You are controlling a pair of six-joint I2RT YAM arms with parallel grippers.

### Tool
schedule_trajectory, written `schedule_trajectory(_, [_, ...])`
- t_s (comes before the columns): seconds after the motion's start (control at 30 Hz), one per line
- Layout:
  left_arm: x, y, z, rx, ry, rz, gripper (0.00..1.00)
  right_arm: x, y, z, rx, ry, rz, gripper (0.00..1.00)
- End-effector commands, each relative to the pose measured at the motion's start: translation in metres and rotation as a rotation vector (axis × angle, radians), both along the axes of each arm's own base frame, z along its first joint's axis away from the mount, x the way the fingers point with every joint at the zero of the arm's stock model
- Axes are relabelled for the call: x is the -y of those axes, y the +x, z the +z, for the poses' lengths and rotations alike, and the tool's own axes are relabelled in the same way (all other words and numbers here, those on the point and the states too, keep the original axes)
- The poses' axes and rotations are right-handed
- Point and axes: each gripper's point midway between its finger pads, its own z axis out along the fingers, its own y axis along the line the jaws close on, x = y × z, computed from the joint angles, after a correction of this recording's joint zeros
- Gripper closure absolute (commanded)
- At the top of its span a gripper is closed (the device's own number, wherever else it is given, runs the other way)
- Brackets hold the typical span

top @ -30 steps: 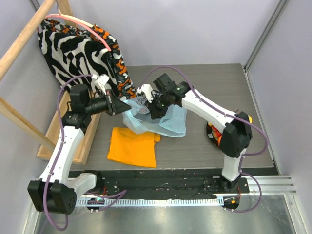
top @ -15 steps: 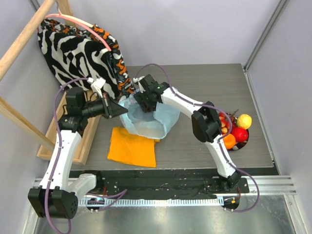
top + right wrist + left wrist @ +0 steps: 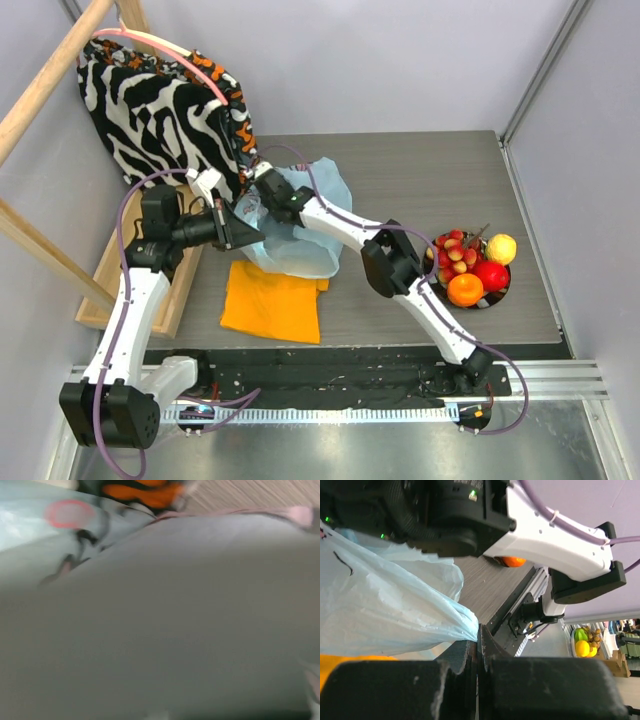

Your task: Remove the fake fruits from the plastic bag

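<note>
Top external view: the translucent pale blue plastic bag (image 3: 305, 225) lies crumpled at the left middle of the grey desk (image 3: 420, 170), just in front of the zebra-striped cloth (image 3: 150, 110) and touching the far edge of the folded orange cloth (image 3: 270, 300). The left arm (image 3: 135, 290) reaches in from the left, and the left jaws meet the bag's left edge. The right arm (image 3: 345, 225) stretches across the desk from the right, its wrist end lying over the bag's upper left part. The fake fruits sit well apart from the bag, heaped on a dark dish (image 3: 498, 294) at the right side of the desk: an orange (image 3: 465, 290) nearest the arms, a red apple (image 3: 490, 275) beside it, a yellow lemon (image 3: 502, 248) behind the apple, and small red grapes (image 3: 452, 250) to the left. The left wrist view shows the left jaws pressed together on a pinched fold of the bag's thin plastic, which fans out to the left, with the right arm's white link crossing above. The right wrist view is blurred and almost filled by pale plastic with a pink ring print (image 3: 70, 514); whether the right jaws are open or closed I cannot tell.
</note>
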Motion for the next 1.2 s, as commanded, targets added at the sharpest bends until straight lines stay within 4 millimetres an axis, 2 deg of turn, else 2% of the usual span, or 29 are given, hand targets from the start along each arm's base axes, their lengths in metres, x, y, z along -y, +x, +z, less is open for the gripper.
schedule_trajectory(0.0, [0.002,-0.003,0.012,0.035,-0.015,-0.022,1.0,-0.014,0.007,0.03,0.111,-0.022,0.051,0.99])
schedule_trajectory(0.07, [0.001,-0.002,0.012,0.04,-0.009,-0.014,1.0,-0.015,0.001,0.042,0.108,-0.015,0.093,0.99])
schedule_trajectory(0.1, [0.0,0.0,0.011,0.043,-0.003,-0.005,1.0,-0.012,-0.004,0.067,0.122,0.005,0.114,0.99])
schedule_trajectory(0.13, [-0.001,0.001,0.009,0.05,0.005,0.002,1.0,-0.01,-0.01,0.08,0.114,0.019,0.136,0.99])
schedule_trajectory(0.17, [-0.001,0.003,0.01,0.059,0.01,0.008,1.0,-0.009,-0.023,0.109,0.106,0.069,0.186,0.99])
schedule_trajectory(0.23, [-0.002,0.008,0.009,0.075,0.015,0.023,1.0,-0.008,-0.046,0.132,0.06,0.126,0.278,0.99])
schedule_trajectory(0.27, [-0.003,0.012,0.006,0.069,0.018,0.03,1.0,-0.002,-0.058,0.133,0.035,0.126,0.299,0.99])
schedule_trajectory(0.3, [-0.003,0.015,0.005,0.067,0.015,0.042,1.0,0.005,-0.07,0.162,0.046,0.161,0.329,0.99])
schedule_trajectory(0.33, [-0.003,0.02,0.008,0.08,0.0,0.051,1.0,0.01,-0.079,0.172,0.043,0.171,0.345,0.99])
schedule_trajectory(0.37, [-0.002,0.024,0.004,0.065,-0.006,0.055,1.0,0.019,-0.088,0.166,0.02,0.157,0.345,0.99])
schedule_trajectory(0.4, [-0.002,0.026,0.005,0.066,-0.01,0.056,1.0,0.023,-0.1,0.189,0.024,0.207,0.381,0.99])
schedule_trajectory(0.47, [-0.002,0.031,0.004,0.067,-0.014,0.059,1.0,0.027,-0.118,0.191,-0.011,0.225,0.424,0.99])
schedule_trajectory(0.5, [-0.002,0.034,0.002,0.063,-0.011,0.061,1.0,0.033,-0.126,0.209,0.004,0.25,0.442,0.99])
schedule_trajectory(0.6, [-0.003,0.042,-0.001,0.058,0.0,0.065,1.0,0.038,-0.146,0.219,-0.013,0.275,0.506,0.99])
schedule_trajectory(0.63, [-0.003,0.045,0.0,0.063,0.001,0.069,1.0,0.044,-0.151,0.236,0.013,0.295,0.524,0.99])
schedule_trajectory(0.7, [-0.004,0.051,0.001,0.065,0.007,0.08,1.0,0.049,-0.161,0.243,0.008,0.31,0.564,0.99])
schedule_trajectory(0.73, [-0.004,0.056,0.001,0.069,0.007,0.083,1.0,0.056,-0.165,0.256,0.038,0.312,0.578,0.99])
schedule_trajectory(0.8, [-0.005,0.064,0.007,0.094,0.012,0.099,1.0,0.067,-0.171,0.257,0.035,0.287,0.586,0.99])
schedule_trajectory(0.93, [-0.008,0.085,0.008,0.1,0.029,0.12,1.0,0.106,-0.161,0.28,0.074,0.28,0.491,0.99])
schedule_trajectory(0.97, [-0.007,0.088,0.009,0.102,0.029,0.12,1.0,0.125,-0.154,0.29,0.086,0.284,0.446,0.99])
schedule_trajectory(1.07, [-0.007,0.097,0.008,0.097,0.031,0.122,1.0,0.166,-0.143,0.308,0.122,0.254,0.356,0.99])
schedule_trajectory(1.1, [-0.007,0.099,0.01,0.105,0.032,0.125,1.0,0.189,-0.131,0.311,0.14,0.238,0.297,0.99])
schedule_trajectory(1.17, [-0.007,0.103,0.009,0.101,0.028,0.13,1.0,0.219,-0.124,0.309,0.147,0.202,0.219,0.99])
